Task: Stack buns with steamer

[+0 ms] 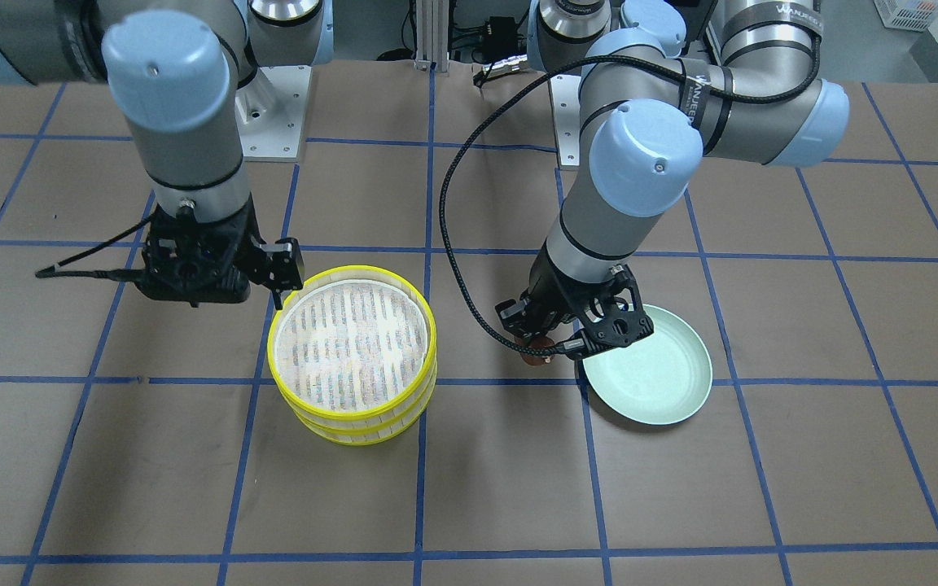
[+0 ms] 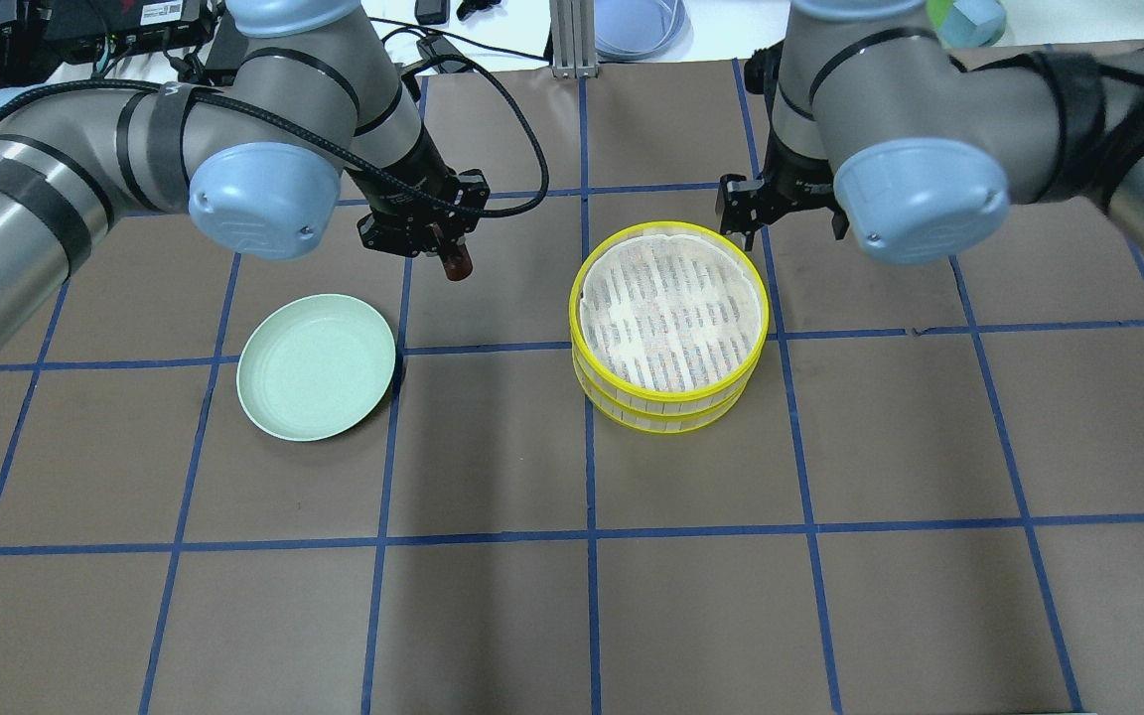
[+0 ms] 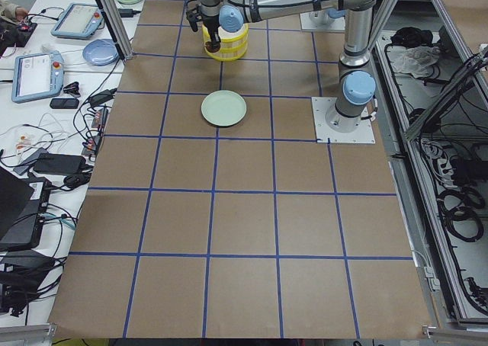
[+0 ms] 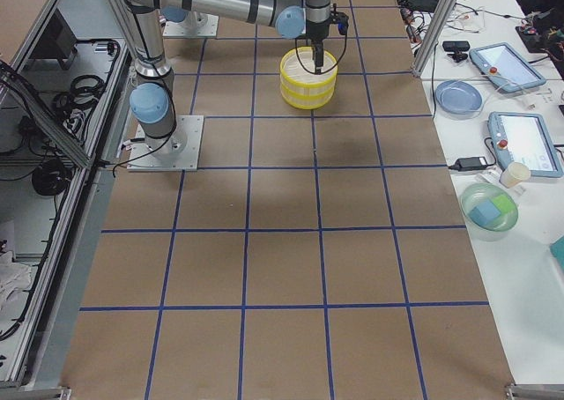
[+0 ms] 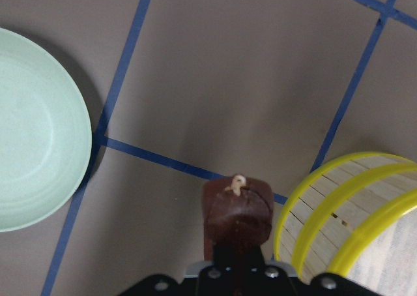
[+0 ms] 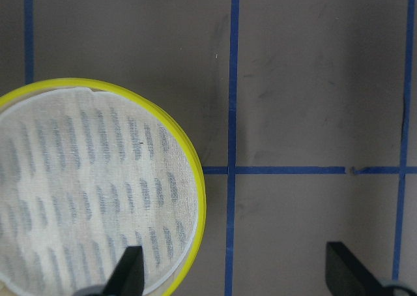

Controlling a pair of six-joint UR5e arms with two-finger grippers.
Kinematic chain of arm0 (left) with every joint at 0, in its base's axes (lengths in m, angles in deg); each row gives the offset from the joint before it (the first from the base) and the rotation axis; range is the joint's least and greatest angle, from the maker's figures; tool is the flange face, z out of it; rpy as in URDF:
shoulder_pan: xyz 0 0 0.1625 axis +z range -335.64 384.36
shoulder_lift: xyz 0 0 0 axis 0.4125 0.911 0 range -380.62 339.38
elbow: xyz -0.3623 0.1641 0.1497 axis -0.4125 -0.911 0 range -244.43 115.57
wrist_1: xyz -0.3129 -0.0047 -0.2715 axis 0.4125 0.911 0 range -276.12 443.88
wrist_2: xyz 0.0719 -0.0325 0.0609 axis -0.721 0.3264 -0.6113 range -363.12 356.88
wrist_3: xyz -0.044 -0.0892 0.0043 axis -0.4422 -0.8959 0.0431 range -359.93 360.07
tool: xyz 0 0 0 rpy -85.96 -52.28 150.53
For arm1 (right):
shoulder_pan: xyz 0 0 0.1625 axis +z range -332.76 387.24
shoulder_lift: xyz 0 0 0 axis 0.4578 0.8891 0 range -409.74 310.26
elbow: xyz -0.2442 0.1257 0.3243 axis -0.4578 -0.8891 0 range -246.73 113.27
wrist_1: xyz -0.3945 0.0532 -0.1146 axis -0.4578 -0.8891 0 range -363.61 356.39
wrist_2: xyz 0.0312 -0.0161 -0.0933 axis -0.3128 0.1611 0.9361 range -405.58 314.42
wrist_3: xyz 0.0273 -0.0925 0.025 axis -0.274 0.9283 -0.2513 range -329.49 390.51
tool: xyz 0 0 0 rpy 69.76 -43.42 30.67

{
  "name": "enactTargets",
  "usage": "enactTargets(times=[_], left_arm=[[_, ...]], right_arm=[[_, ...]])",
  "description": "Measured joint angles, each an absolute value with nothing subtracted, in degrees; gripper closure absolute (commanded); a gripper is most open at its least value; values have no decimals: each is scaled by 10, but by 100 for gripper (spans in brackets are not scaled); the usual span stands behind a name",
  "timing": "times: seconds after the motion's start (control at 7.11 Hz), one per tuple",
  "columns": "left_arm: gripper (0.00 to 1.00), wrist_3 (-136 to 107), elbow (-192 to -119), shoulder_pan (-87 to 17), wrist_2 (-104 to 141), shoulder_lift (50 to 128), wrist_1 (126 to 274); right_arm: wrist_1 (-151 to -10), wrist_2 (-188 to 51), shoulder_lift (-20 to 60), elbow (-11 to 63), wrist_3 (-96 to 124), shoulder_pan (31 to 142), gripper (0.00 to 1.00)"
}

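Observation:
My left gripper (image 2: 450, 254) is shut on the dark reddish-brown bun (image 2: 455, 265) and holds it above the table, between the pale green plate (image 2: 317, 365) and the yellow steamer (image 2: 669, 323). The left wrist view shows the bun (image 5: 238, 211) between the fingers, the plate (image 5: 32, 152) on its left and the steamer (image 5: 352, 224) on its right. The plate is empty. The steamer is two stacked tiers with a white cloth on top. My right gripper (image 6: 238, 273) is open at the steamer's rim, one finger (image 6: 129, 270) over the cloth. The cream-white bun is out of view.
The table is brown paper with a blue tape grid (image 2: 587, 447). The left arm's black cable (image 1: 457, 268) loops over the table between the two arms. A bench with tablets and bowls (image 4: 489, 208) stands along one side of the table.

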State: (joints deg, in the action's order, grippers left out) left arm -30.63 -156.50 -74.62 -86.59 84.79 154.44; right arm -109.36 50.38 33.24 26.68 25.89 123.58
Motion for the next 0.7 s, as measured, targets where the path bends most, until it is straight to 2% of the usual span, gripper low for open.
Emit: enactTargets(times=[0.28, 0.7], left_arm=[[100, -349, -1563, -787, -865, 854, 1534], [100, -418, -1560, -845, -862, 864, 1510]], right_arm=[[-980, 489, 362, 180, 255, 1234, 0], [-919, 485, 382, 151, 253, 1222, 0]])
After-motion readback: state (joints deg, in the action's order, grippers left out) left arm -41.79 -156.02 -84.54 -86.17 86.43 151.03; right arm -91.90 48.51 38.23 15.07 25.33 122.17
